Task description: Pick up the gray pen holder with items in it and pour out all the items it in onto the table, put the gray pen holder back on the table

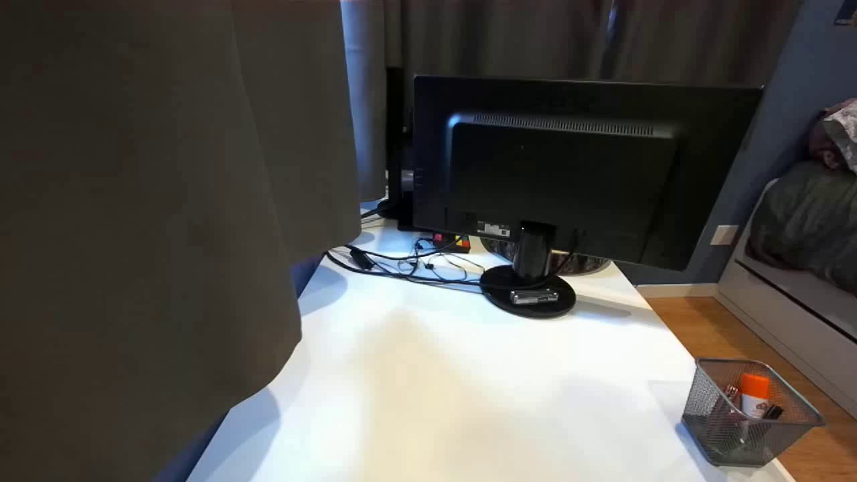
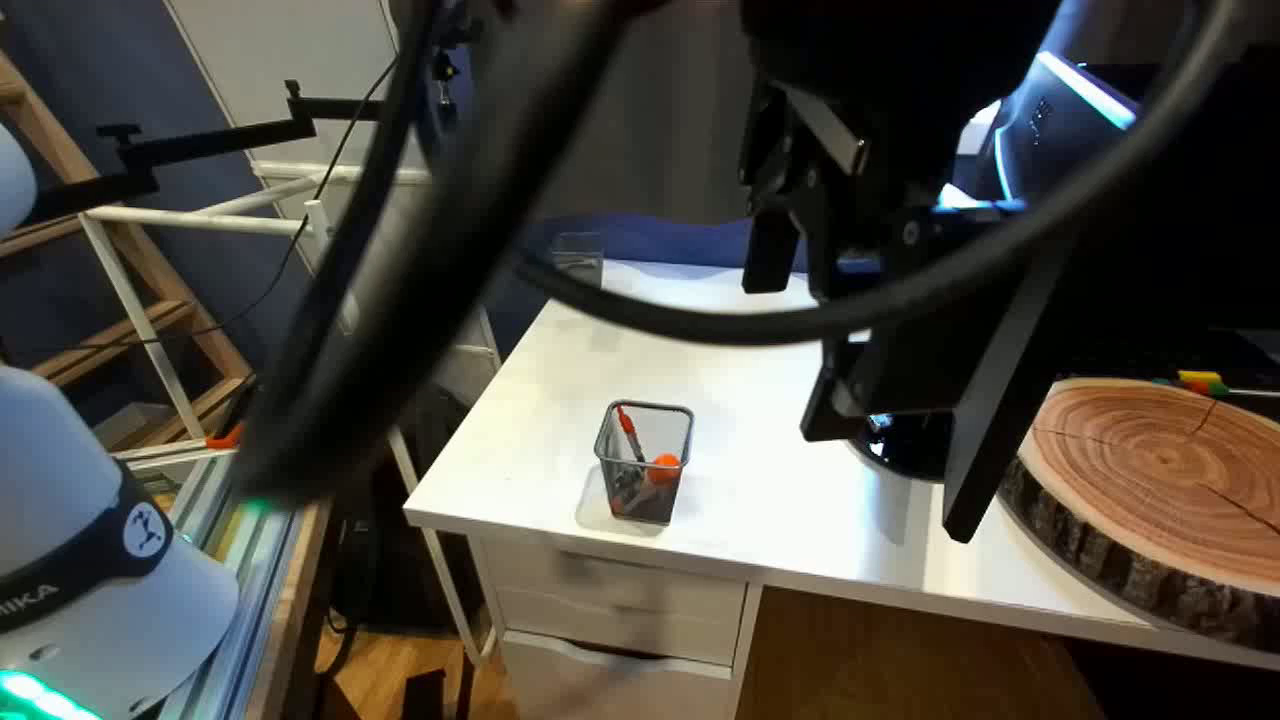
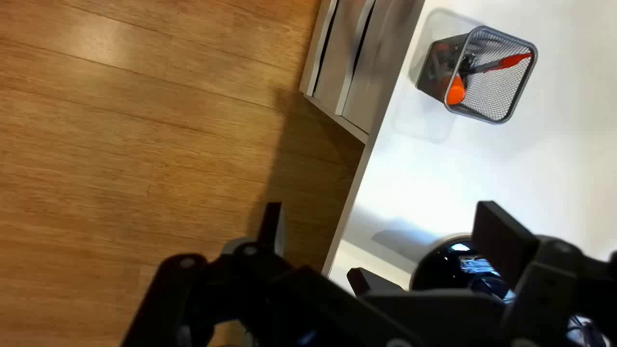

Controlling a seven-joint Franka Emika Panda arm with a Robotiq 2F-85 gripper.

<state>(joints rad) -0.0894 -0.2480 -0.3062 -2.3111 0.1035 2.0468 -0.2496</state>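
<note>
Gray pen holder [image 3: 491, 91], upright on the bench [image 2: 500, 460], sits close to the edge above the drawers [image 2: 610, 615], with a red pen [image 3: 513, 60] and an orange-capped stick [image 3: 455, 91] inside among darker things [image 3: 466, 63] I cannot make out. My gripper [image 3: 385, 229] hangs in the air well apart from it, fingers [image 3: 501, 241] spread wide and holding nothing. The next move turns on direction: in the wrist view the holder lies beyond my fingertips, toward the top and nearer the finger at the right of that view, while the bench edge runs through the gap between the fingers and the black monitor base [image 3: 436, 267] shows beside that same finger. In an exterior view the holder lies lower than my gripper and off toward the corner of the bench. So I judge that I need to travel along the edge, away from the monitor base, before coming down. The holder's axis runs upright, mouth up, and its squarish rim sits a little skewed to the line across my fingers, so I expect a slight wrist turn will help me straddle it. Nothing looks poured out yet.
</note>
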